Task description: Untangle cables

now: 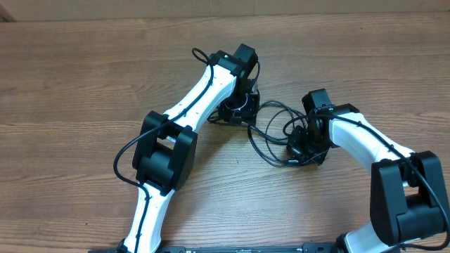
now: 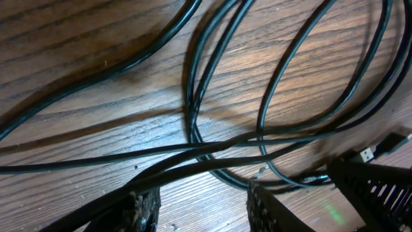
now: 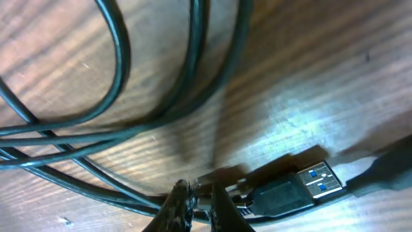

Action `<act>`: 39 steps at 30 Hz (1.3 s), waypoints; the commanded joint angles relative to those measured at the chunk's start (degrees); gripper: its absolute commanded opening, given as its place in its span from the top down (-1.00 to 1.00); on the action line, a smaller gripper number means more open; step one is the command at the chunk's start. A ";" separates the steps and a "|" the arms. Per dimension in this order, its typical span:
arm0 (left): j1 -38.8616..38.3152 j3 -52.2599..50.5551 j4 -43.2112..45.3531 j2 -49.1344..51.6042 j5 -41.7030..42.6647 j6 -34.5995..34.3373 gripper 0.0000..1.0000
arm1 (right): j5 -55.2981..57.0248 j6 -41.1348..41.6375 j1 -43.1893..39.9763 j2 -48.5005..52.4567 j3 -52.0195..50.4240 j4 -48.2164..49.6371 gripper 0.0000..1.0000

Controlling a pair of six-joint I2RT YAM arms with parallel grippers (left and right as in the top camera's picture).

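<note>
The wooden desk carried the cables in a loose, overlapping tangle between the two arms, both hands down in it, so the sorting looked barely begun. The left hand sat released over crossing strands, while the right hand seemed clenched on one of the cables just behind a USB plug. That end probably needed drawing slowly out of the loops, lest they tighten.

No legible txt, labels or nos. anywhere.
</note>
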 commanded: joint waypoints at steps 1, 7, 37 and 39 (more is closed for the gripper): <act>-0.52 -0.33 0.39 -1.25 -0.44 -0.37 0.11 | -1.31 0.28 0.20 0.72 -0.70 -1.11 0.83; -0.52 -0.33 0.09 -1.25 -0.44 -0.37 -0.01 | -1.44 4.72 2.60 0.72 -1.81 -1.31 0.86; 1.57 1.29 7.04 -1.33 4.24 -2.69 0.24 | -5.31 12.00 12.79 0.72 -4.46 5.09 0.85; 1.90 3.41 4.68 -1.33 4.37 -2.71 -0.39 | -5.31 12.00 12.79 0.72 -4.46 5.14 0.85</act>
